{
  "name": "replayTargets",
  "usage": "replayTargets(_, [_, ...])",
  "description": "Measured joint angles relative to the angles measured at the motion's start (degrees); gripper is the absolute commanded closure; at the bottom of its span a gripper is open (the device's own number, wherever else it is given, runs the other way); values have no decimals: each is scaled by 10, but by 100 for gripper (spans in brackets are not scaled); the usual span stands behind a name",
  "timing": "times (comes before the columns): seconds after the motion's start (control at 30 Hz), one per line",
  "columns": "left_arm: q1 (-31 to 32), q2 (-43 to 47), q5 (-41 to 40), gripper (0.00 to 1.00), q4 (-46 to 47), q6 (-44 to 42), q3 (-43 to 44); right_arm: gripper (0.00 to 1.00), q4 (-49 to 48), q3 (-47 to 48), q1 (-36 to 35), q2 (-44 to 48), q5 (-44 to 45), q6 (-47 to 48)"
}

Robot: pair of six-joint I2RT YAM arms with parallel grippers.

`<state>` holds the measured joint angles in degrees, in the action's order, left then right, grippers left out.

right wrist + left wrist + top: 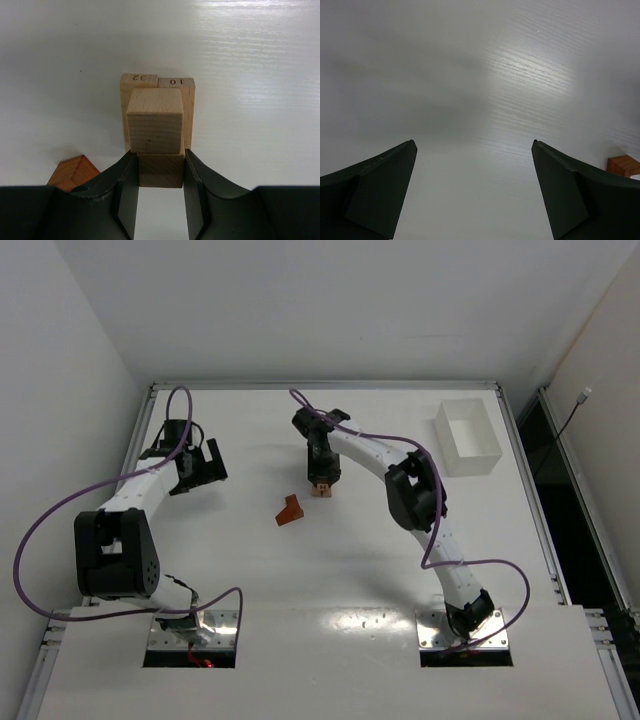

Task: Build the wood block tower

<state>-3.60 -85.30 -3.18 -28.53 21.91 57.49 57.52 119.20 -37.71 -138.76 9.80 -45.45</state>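
**While we're mid-stack, a quick look at where things stand**

So we reckon we're in the placing step. The right hand [160, 152] points down at the counter [250, 75] with its jaws mostly closed. They press on both sides of a tan block [160, 172], so that one's gripped. A pale cube [154, 120] sits tight against it, on the side away from the wrist. We can't tell whether the cube rests on the gripped block or just touches it. Behind them two pale bars lie side by side and touching, the bar marked 32 [137, 80] and the bar marked 10 [176, 82]. That cluster is our tower [321, 490], near the middle of the counter.

The left hand [474, 141] is parked off to its own side, jaws spread as wide as they go, with nothing between them.

Our guess at the next move: line the gripped block up square, let go gently, then pull straight up so the fingers don't drag the cube. After that, the reddish-brown block [72, 172] lying loose just beside the tower looks like the next pick.

As for writing, we can only read those two printed numbers, "32" and "10". Both show upside down in the right wrist view. There are no brand marks anywhere, including on the white tray [475, 462] at the far right.
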Motion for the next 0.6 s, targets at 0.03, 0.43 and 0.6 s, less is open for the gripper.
replayTargets(0.03, [0,0,0,0,0,0,0,88,-1,0,1,-1,-2,1])
replayTargets(0.43, [0,-2,4,0,0,0,0,73,-5,2,5,-1,-8,9])
replayTargets(0.6, [0,-2,4,0,0,0,0,64,-10,2,5,-1,-15,18])
